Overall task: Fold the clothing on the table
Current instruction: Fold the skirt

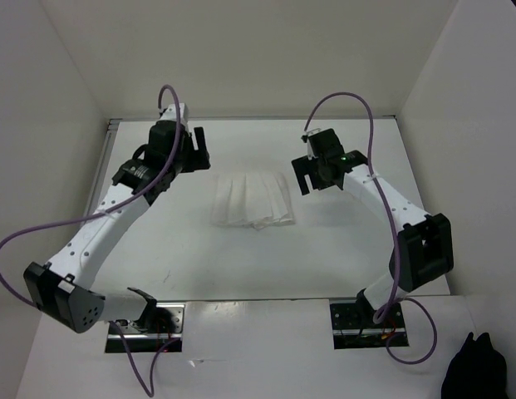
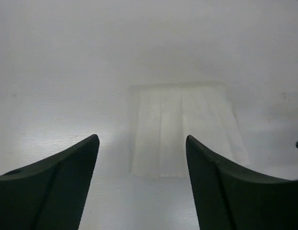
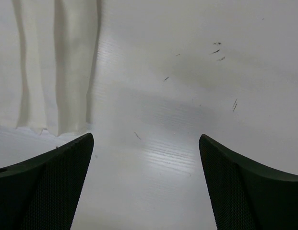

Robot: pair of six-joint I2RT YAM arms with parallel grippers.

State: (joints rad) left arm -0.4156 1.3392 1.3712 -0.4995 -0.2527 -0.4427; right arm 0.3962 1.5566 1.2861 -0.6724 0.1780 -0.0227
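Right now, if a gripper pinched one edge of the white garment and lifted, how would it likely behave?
Probably floppy: the white garment lies flat in soft lengthwise creases, so it would likely drape and unfold. Likely very light, since the fabric looks thin. Pushed, it would probably bunch rather than slide on the table.

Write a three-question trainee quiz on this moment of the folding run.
1. Fill in: the right pincer has its jaws ____.
2. Where does the garment lie? A) flat on the table, between the pincers; B) draped over the right pincer; C) at the table's near edge.
3. True or false: the left pincer grips the garment.
Key: 1 open; 2 A; 3 false: the left pincer is open, off the garment.
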